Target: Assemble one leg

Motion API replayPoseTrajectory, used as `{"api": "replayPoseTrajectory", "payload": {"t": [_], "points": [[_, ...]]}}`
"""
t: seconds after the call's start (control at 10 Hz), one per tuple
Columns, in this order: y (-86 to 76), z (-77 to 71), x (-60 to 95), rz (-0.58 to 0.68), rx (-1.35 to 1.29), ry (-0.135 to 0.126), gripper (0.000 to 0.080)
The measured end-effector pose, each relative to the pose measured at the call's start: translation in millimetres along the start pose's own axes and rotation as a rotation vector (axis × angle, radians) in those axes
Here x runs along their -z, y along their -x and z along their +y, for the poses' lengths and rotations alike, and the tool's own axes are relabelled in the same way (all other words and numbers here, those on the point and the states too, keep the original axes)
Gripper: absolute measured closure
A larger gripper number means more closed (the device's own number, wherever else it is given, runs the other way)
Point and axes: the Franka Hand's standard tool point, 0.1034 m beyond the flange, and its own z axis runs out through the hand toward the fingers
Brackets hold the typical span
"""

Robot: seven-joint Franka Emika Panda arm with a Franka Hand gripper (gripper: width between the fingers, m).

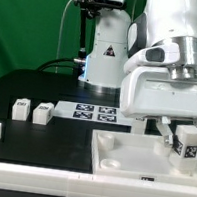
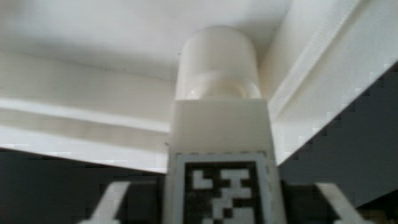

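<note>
Up close, the gripper [image 1: 181, 136] is clamped on the leg [image 1: 189, 146]. Its fingers [image 2: 118, 203] press both flanks, though the wrist view catches only their edges. The leg's tagged end sits in the grip and its rounded end points away, over the tabletop [image 1: 119, 158] just beneath the hand. I cannot tell whether they touch. Well away from the hand lie two more legs [image 1: 43, 111], near the marker board [image 1: 95, 112].

Table [image 1: 28, 82]: tabletop [image 1: 130, 151], marker board [image 1: 95, 112], legs [image 1: 20, 108]
</note>
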Motion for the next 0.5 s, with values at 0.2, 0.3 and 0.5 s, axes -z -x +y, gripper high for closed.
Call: {"api": "replayPoseTrajectory", "payload": {"t": [0.2, 0.3, 0.5], "points": [[1.7, -0.2, -0.7, -0.007, 0.002, -0.001, 0.0209], [1.7, -0.3, -0.8, -0.007, 0.003, -0.001, 0.0209], [1.9, -0.3, -0.9, -0.007, 0.005, -0.001, 0.0152]]}}
